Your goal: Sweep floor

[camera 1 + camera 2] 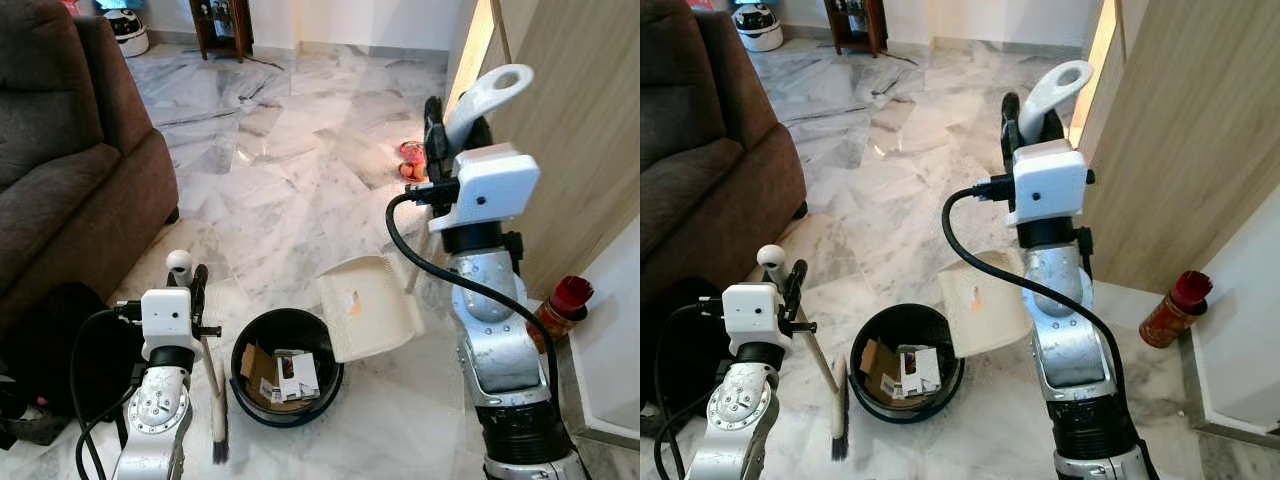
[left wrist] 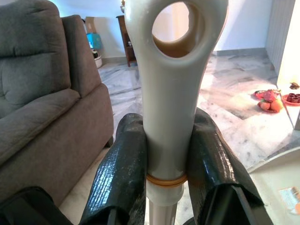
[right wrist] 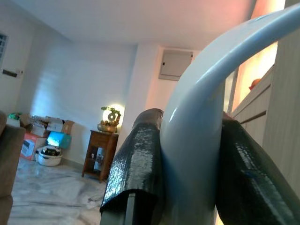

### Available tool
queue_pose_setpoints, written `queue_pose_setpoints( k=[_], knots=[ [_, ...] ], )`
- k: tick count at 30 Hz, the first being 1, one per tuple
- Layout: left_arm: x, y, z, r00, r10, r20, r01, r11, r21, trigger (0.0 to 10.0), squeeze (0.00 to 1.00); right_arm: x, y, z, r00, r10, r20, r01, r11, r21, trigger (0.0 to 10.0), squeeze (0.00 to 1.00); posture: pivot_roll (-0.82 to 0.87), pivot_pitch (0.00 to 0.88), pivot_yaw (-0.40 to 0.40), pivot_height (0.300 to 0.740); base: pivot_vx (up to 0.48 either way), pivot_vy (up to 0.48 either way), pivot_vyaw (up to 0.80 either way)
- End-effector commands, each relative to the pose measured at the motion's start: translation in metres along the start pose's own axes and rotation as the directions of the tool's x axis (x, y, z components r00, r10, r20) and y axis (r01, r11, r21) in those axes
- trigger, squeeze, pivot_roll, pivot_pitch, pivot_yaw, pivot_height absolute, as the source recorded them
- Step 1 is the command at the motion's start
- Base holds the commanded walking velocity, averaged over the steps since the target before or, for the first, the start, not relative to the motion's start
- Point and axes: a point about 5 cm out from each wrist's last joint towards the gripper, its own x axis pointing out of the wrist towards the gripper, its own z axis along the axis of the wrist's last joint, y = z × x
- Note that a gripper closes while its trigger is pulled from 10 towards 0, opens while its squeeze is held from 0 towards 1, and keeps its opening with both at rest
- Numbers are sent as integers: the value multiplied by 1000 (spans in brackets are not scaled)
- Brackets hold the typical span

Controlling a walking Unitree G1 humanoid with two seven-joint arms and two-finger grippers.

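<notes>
Left gripper (image 2: 166, 164) clamps broom handle (image 2: 174, 84), bristles on floor beside bin (image 1: 287, 366) | right gripper (image 3: 187, 159) grips dustpan handle (image 1: 490, 95) – dustpan (image 1: 370, 305) tilted over bin rim | advice – tip steadily so debris lands inside bin.

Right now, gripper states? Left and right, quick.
Left gripper: shut on the brush handle.
Right gripper: shut on the dustpan handle, dustpan beside the black bin.
</notes>
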Motion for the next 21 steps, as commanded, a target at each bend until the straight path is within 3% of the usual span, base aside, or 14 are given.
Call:
queue_pose_setpoints(
  k=[1, 5, 9, 14, 21],
  knots=[
    [0, 1, 7, 999, -6, 33, 5, 1000, 11, 10000, 0, 5, -5, 9, 998, -21, 62, 22, 1000, -17, 10000, 0, 134, 109, 36, 740, 0, 0, 0],
    [1, 1, 7, 999, -8, 36, 8, 1000, 13, 10000, 0, 12, -10, 25, 989, -61, 135, 63, 998, -9, 10000, 0, 135, 104, 38, 740, 0, 0, 0],
    [1, 1, 8, 999, -9, 37, 9, 1000, 12, 10000, 0, 13, -13, 26, 986, -68, 149, 73, 997, -27, 10000, 0, 133, 102, 38, 740, 0, 0, 0],
    [1, 0, 8, 999, -9, 37, 8, 1000, 10, 10000, 0, 8, -15, 17, 989, -37, 140, 56, 989, -135, 10000, 0, 132, 107, 34, 740, 0, 0, 0],
    [-1, 1, 7, 999, -8, 34, 8, 1000, 10, 10000, 0, -1, -16, -5, 998, -24, 60, 34, 984, -174, 10000, 0, 135, 112, 33, 740, 0, 0, 0]
  ],
)
